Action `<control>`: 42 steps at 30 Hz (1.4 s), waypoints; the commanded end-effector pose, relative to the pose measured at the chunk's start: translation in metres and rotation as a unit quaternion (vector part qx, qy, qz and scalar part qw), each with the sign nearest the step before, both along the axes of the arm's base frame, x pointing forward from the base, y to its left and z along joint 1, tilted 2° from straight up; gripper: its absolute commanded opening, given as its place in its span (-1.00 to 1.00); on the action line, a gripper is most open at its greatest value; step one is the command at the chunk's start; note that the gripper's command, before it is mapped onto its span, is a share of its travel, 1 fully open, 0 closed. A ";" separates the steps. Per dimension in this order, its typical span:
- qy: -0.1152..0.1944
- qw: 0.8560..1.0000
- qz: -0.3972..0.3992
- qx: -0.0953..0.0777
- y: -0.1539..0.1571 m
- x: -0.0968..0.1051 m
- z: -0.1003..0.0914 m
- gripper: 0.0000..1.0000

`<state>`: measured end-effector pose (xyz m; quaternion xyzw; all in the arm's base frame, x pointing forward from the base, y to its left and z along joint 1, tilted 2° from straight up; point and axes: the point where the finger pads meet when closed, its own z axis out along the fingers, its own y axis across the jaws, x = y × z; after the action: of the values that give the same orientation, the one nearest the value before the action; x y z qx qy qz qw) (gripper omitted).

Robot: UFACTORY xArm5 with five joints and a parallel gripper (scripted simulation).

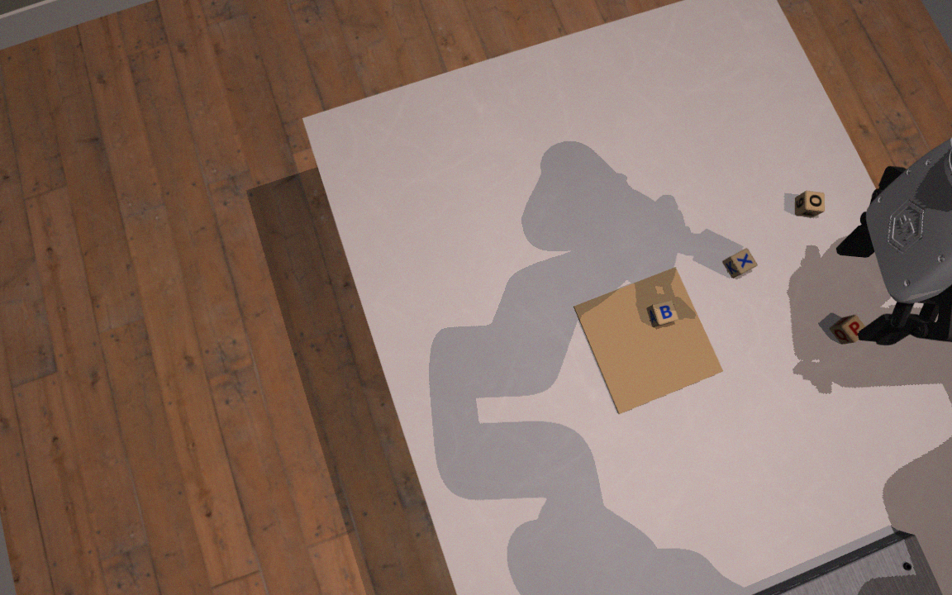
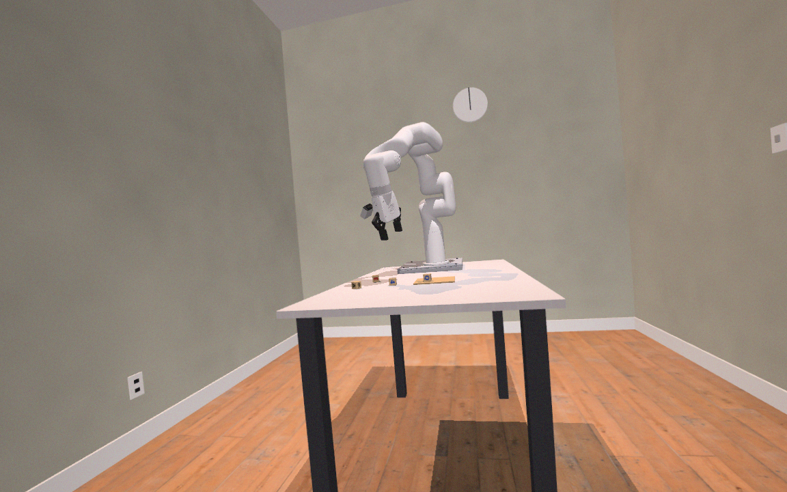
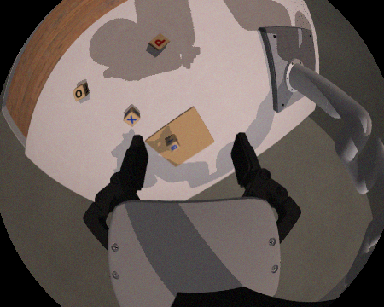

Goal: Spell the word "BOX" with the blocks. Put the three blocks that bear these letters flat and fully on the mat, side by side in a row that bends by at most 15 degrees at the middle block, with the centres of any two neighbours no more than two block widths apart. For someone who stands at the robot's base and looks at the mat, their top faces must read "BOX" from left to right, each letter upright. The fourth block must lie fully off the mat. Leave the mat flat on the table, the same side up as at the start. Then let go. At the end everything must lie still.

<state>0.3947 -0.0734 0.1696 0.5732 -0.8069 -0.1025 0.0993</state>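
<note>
A tan mat (image 1: 638,369) (image 2: 443,280) (image 3: 194,126) lies on the white table (image 1: 539,133). The B block (image 1: 664,312) (image 2: 427,277) (image 3: 171,143) sits on the mat near its far right corner. The X block (image 1: 740,262) (image 2: 393,281) (image 3: 132,118) lies off the mat, just beyond that corner. The O block (image 1: 809,202) (image 2: 356,284) (image 3: 79,92) lies farther out, near the table's right edge. The red P block (image 1: 845,327) (image 2: 376,279) (image 3: 160,43) lies off the mat to the right. My gripper (image 1: 853,292) (image 2: 387,231) (image 3: 189,143) is open and empty, high above the table near the P block.
The robot's grey base plate (image 1: 856,569) (image 2: 430,266) (image 3: 286,63) sits at the table's near edge. The arm casts broad shadows over the table. The table's right edge runs close to the O and P blocks, with wooden floor beyond.
</note>
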 end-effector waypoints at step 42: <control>-0.077 0.889 0.445 0.078 0.036 0.007 0.041 1.00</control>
<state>0.4004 -0.0410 0.2054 0.8604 -0.5032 -0.0733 0.0334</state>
